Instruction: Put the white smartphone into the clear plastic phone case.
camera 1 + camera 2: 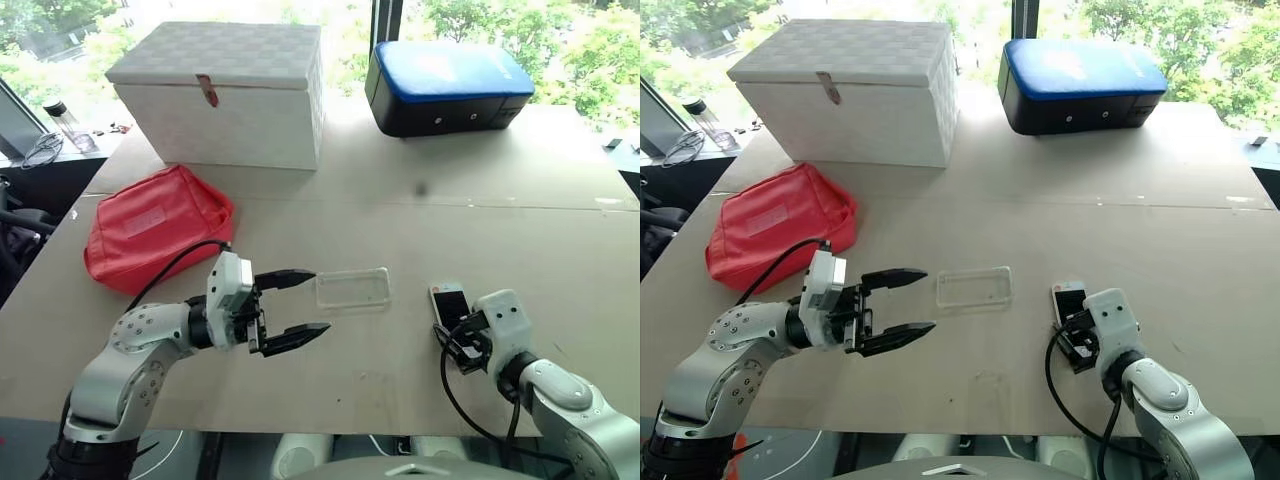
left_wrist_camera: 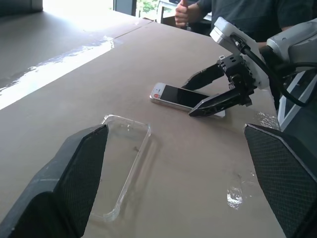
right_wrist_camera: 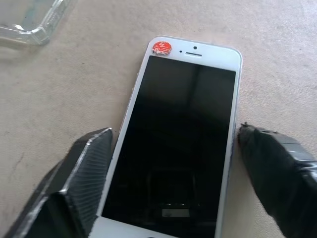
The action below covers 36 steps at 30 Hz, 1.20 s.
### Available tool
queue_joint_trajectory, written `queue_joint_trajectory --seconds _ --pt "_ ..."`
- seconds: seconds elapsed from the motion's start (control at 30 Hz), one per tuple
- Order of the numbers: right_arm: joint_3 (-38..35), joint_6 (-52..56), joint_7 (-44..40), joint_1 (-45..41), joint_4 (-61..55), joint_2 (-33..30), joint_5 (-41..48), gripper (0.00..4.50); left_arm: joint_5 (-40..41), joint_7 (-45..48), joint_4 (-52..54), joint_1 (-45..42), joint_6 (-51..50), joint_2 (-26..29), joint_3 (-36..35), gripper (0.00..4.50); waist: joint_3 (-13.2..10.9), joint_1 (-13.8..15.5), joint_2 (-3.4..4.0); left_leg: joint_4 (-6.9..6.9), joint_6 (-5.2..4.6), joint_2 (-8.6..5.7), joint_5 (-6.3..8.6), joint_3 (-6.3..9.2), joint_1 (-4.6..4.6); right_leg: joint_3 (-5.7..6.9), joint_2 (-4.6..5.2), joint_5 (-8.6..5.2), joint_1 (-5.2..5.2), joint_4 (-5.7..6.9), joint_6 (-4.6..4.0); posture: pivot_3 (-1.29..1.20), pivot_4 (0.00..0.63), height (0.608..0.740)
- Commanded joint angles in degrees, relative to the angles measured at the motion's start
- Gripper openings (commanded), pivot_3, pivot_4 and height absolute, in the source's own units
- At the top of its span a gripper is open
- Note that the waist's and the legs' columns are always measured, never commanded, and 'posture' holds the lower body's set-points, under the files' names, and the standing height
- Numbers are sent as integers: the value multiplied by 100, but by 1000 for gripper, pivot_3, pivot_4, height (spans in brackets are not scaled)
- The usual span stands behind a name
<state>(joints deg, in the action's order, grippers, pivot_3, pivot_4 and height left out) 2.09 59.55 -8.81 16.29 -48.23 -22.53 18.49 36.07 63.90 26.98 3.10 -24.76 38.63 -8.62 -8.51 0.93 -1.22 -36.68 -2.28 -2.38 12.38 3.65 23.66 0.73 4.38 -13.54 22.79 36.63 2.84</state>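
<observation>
The white smartphone (image 1: 449, 303) lies face up on the brown table (image 1: 420, 220), black screen showing, a small red sticker at its far corner (image 3: 161, 47). My right gripper (image 3: 174, 133) is open and straddles the phone's near end, one black finger along each long edge with a narrow gap on either side. To the phone's left, the clear plastic phone case (image 1: 353, 289) lies flat with its hollow side up. My left gripper (image 1: 320, 300) hovers just left of the case, open wide and pointing toward it, holding nothing.
A red pouch (image 1: 155, 235) lies at the left, a white lidded box (image 1: 225, 95) behind it, and a blue-topped black case (image 1: 445, 85) at the back right. A person's hand (image 2: 181, 12) shows beyond the table's right side.
</observation>
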Motion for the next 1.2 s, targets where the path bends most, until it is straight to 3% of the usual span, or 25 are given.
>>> queue_joint_trajectory --seconds 0.03,0.27,0.47,0.6,0.7,0.9,1.2 --pt "85 345 -176 190 520 -216 -3 2896 207 -4 217 -13 -9 99 -67 4500 7 -2 -9 0 0 0 0 0 -2 1 0 -3 -2 -1 6 0 150 740" --pt "7 -679 -1057 -120 752 -911 -56 2896 394 -53 369 273 -110 249 -153 4500 7 -18 -6 0 16 0 9 -1 -3 0 4 -11 -8 -9 20 0 150 740" --pt "195 -1346 -2076 -1479 1547 -1501 8 2895 587 -197 596 639 -206 331 -358 4500 -21 -122 7 -1 19 11 11 -12 -11 7 10 -8 -8 -10 16 0 150 740" --pt "554 -1891 -3150 -2561 2034 -1742 129 2869 248 -359 560 1154 181 206 -583 4500 -47 -166 42 0 16 16 9 -25 -8 10 17 -1 0 -10 8 0 150 740" --pt "931 -2168 -3575 -3277 2483 -1639 29 2749 77 -445 407 1416 383 138 -651 4500 -49 -155 40 14 -1 18 -1 -23 3 21 14 18 19 -9 -24 0 150 740" --pt "1891 -2440 -4455 -4984 3310 -1157 -242 2749 27 -979 692 1955 426 -137 -840 4500 -60 -156 45 33 3 17 0 -33 21 12 10 30 46 -11 -8 0 150 740" --pt "2638 -3549 -5287 -5493 4079 -1160 -1095 2749 -170 -1110 841 2195 727 -240 -719 4500 -64 -59 43 32 5 9 2 -34 18 13 17 21 43 -25 -26 0 150 740"
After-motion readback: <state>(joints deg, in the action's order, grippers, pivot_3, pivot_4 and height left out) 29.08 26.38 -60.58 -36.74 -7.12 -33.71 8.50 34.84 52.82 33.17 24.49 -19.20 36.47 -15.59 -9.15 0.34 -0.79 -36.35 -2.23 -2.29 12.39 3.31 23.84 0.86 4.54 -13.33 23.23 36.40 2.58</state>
